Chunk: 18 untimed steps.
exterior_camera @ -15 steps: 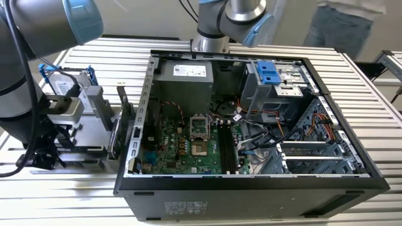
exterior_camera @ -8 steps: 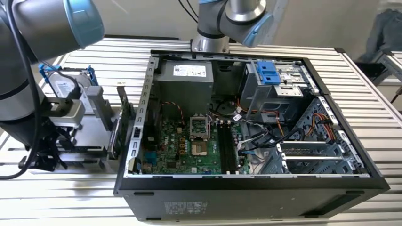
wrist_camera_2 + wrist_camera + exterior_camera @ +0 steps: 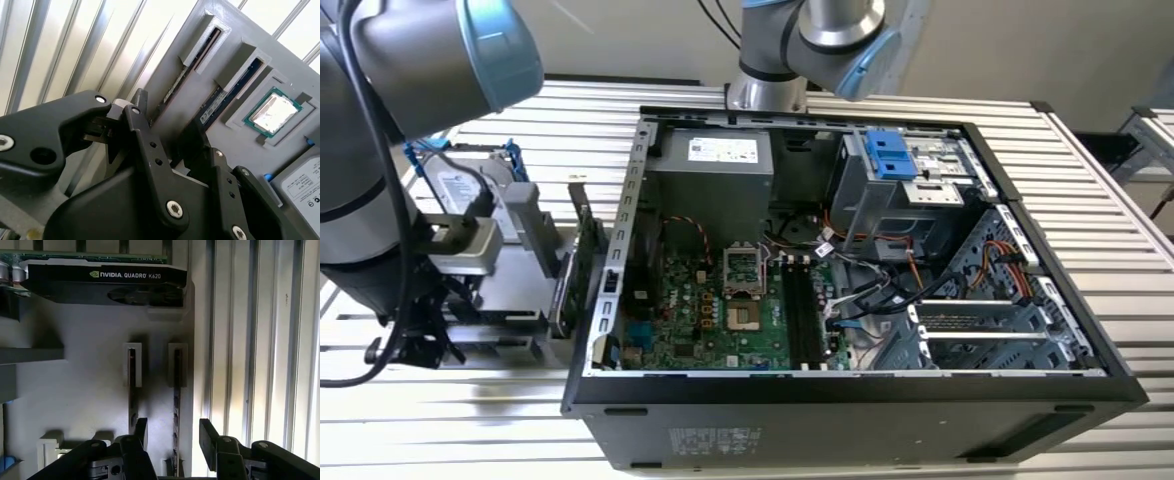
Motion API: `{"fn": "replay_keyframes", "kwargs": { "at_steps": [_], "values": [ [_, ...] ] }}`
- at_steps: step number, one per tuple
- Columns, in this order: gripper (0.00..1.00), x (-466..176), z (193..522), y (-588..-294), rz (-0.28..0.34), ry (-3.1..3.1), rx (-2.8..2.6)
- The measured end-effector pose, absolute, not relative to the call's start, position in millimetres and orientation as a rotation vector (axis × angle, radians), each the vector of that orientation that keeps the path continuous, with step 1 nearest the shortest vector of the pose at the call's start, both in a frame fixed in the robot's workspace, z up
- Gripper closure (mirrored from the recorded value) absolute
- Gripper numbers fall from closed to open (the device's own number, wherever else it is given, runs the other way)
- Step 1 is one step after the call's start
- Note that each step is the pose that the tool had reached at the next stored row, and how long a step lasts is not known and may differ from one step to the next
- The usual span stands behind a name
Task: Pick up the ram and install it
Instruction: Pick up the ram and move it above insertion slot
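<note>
While gripper (image 3: 174, 436) hangs open astride ram (image 3: 176, 402), I fear off-centre close could cock it in grey holder (image 3: 85, 405) or snag neighbouring stick (image 3: 131, 400).

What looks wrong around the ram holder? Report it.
Nothing stands out. The ram nearest the open gripper and the second stick both stand straight in the gray holder.
</note>
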<state>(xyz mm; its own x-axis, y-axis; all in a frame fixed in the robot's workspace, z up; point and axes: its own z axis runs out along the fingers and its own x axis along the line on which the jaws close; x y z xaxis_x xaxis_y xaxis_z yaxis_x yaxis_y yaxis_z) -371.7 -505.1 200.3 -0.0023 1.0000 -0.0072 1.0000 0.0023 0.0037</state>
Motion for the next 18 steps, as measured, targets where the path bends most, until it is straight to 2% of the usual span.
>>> {"fn": "replay_keyframes", "kwargs": {
  "at_steps": [18],
  "values": [
    [0.00, -371.7, 193.3, -509.4, -0.004, 2.242, 2.190]
  ]
}}
